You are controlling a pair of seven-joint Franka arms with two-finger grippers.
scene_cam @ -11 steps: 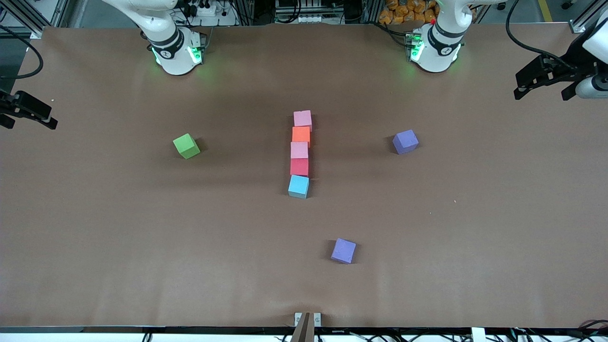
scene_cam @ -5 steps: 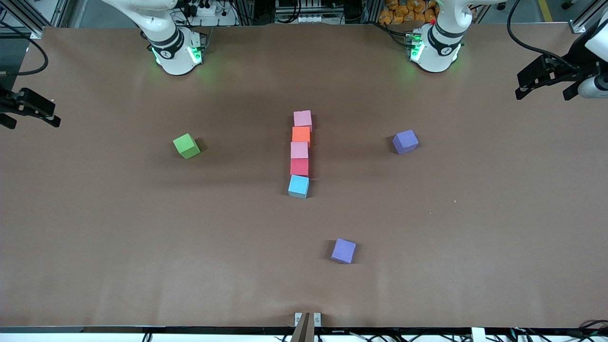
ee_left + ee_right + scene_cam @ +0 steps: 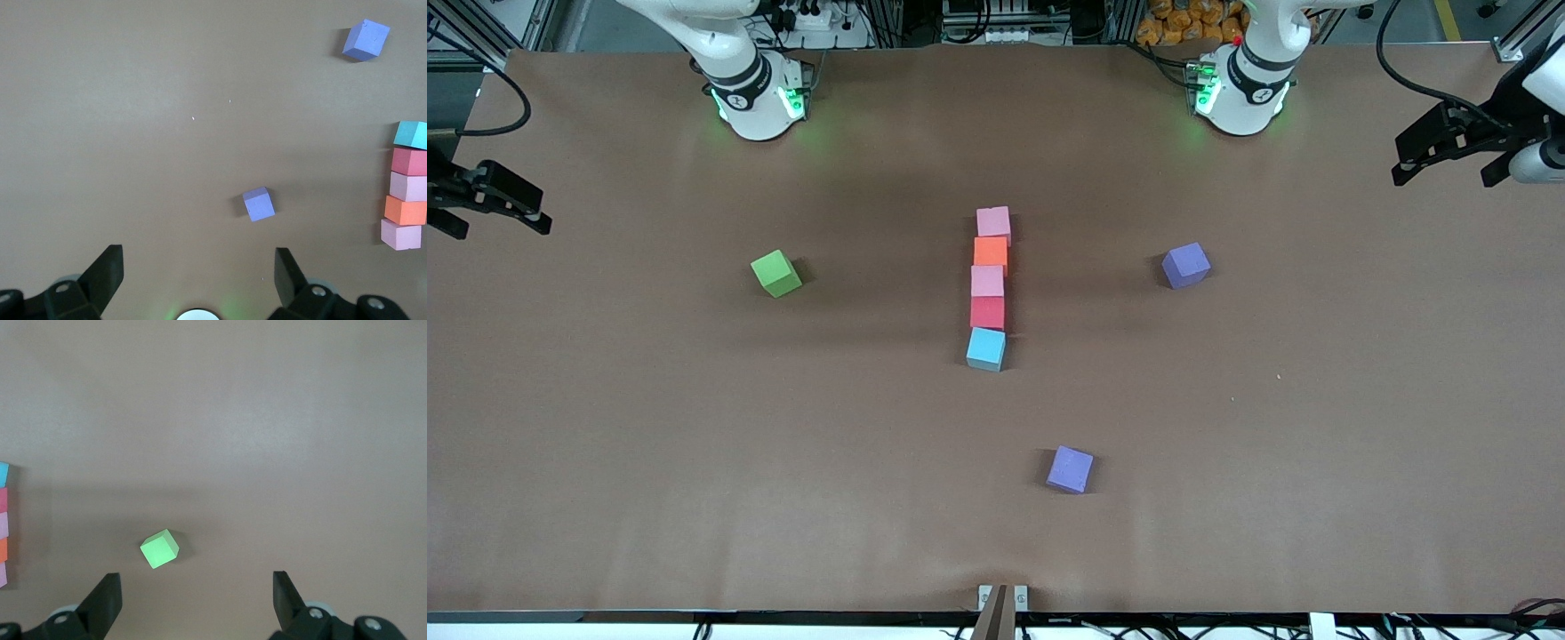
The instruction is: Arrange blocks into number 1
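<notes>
Apparently the arranging is still under way: the five small matte foam blocks [image 3: 989, 286], pink, orange, pink, red and light blue, stand in one touching column mid-worktop. The left end effector [image 3: 1449, 151] and right end effector [image 3: 494, 206] hang open at opposite ends, and the right one's next move should be toward the loose green block.
</notes>
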